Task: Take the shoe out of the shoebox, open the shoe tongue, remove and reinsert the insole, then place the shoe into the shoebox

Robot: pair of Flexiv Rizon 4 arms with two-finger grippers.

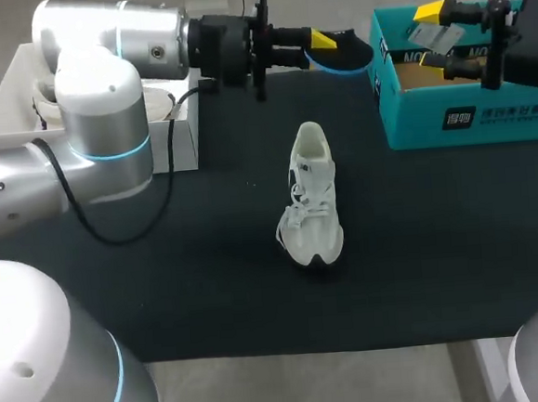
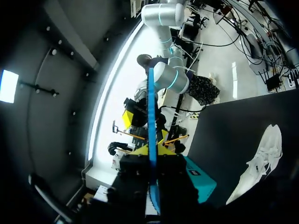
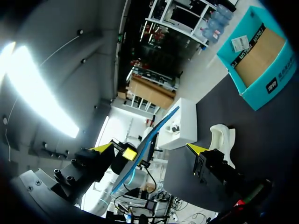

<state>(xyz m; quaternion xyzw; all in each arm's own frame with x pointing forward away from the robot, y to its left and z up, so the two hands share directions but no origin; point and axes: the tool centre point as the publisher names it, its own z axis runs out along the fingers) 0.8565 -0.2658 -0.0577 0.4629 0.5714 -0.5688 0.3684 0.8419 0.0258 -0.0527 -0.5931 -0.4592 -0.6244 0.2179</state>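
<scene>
White shoe, insole, shoebox: one each

The table is covered by a black mat that reaches almost to its near edge. 3 things rest on it. 1 white shoe stands sole-down in the middle, heel far, toe near, laces loose. A teal shoebox sits open at the far right. A white box sits at the far left, well apart from the shoe.

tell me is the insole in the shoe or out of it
Out. The left gripper holds the insole in the air, well clear of the shoe, which stands upright on its sole.
</scene>
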